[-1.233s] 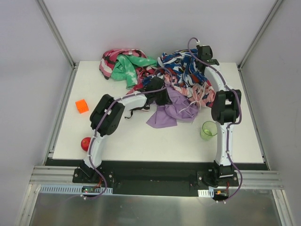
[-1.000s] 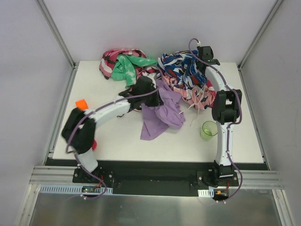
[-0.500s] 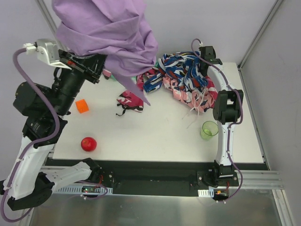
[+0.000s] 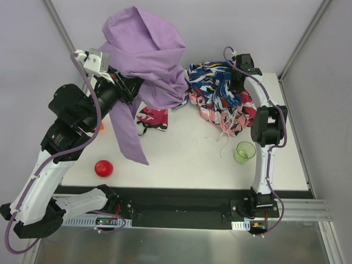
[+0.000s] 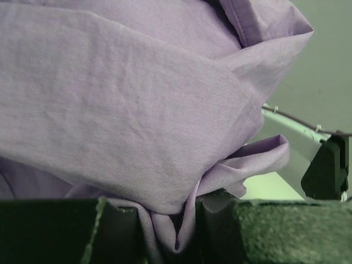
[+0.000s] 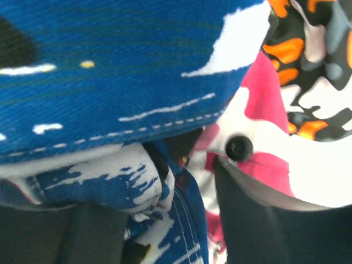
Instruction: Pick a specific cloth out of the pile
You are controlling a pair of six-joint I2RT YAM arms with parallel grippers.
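Over the left of the white table, the left gripper, clamped on the plain lilac-purple fabric cloth, has hoisted it off the many-coloured garment pile, where it lay a second ago. Farther back, the right gripper pinches that pile's blue-white fabric. Separation looks complete.

The cloth hangs above the table's left rear, the pile lying to its right.
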